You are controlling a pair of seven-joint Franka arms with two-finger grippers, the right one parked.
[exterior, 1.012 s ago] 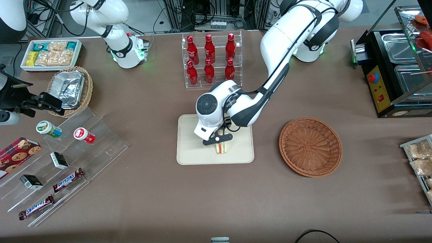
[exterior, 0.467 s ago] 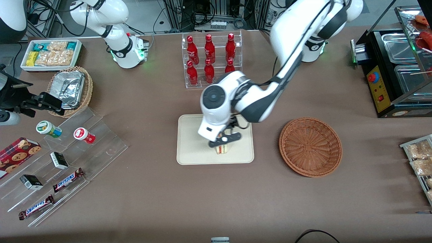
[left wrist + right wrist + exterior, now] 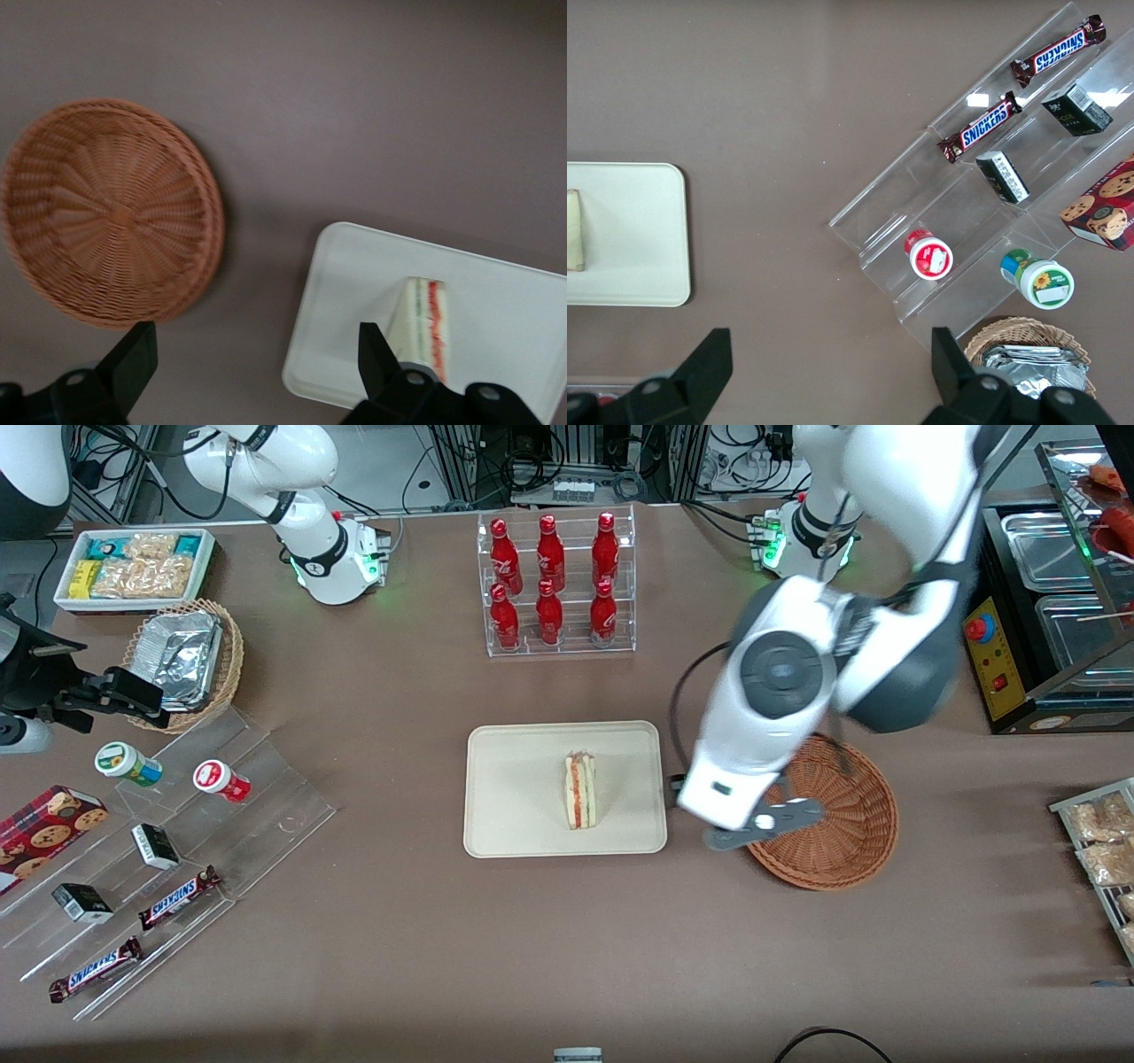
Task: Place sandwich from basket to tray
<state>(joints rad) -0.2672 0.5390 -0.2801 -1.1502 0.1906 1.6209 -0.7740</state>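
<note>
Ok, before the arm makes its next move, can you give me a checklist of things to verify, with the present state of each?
1. Triangular cream-bread sandwich lies on the flat cream-white rectangular tray: ok.
2. Sandwich is inside the tray's rim, not overhanging: ok.
3. Round reddish-brown woven wicker basket holds nothing: ok.
4. Left arm's gripper is open and carries nothing: ok.
5. Gripper is clear of the sandwich, up over the basket's edge nearest the tray: ok.
6. Clear rack of red bottles stands apart from the arm: ok.
</note>
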